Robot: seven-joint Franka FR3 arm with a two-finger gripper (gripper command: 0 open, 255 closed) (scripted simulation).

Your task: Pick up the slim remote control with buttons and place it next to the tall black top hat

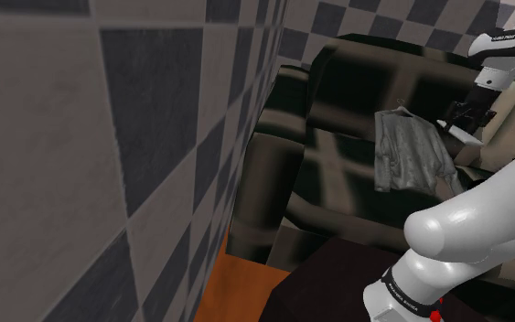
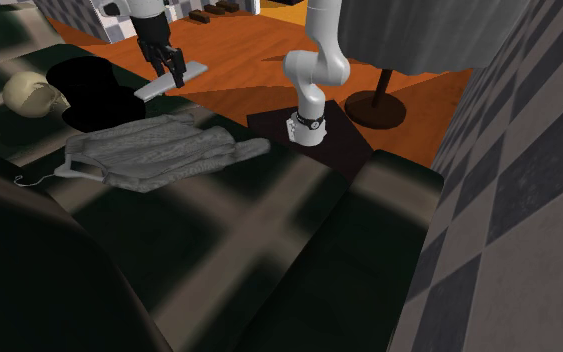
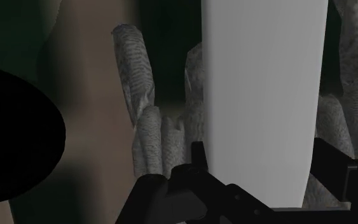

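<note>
Remote (image 2: pixel 152 88), clasped in pincer (image 2: pixel 177 70), near hat (image 2: pixel 89 92)

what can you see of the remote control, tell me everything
The remote control is drawn as a plain pale grey slab, long, flat and slim, and no buttons show on it. The gripper clasps it between its fingers partway along its length. It seems lifted clear of the dark sofa, just beside the black top hat and above the edge of the grey knitted sweater.

Smooth matt pale-grey remote (image 3: pixel 263 83), ribbed knitted cloth sweater (image 2: pixel 159 150), flat matt black top hat (image 2: pixel 94 95), sheeny dark sofa (image 2: pixel 369 200).
</note>
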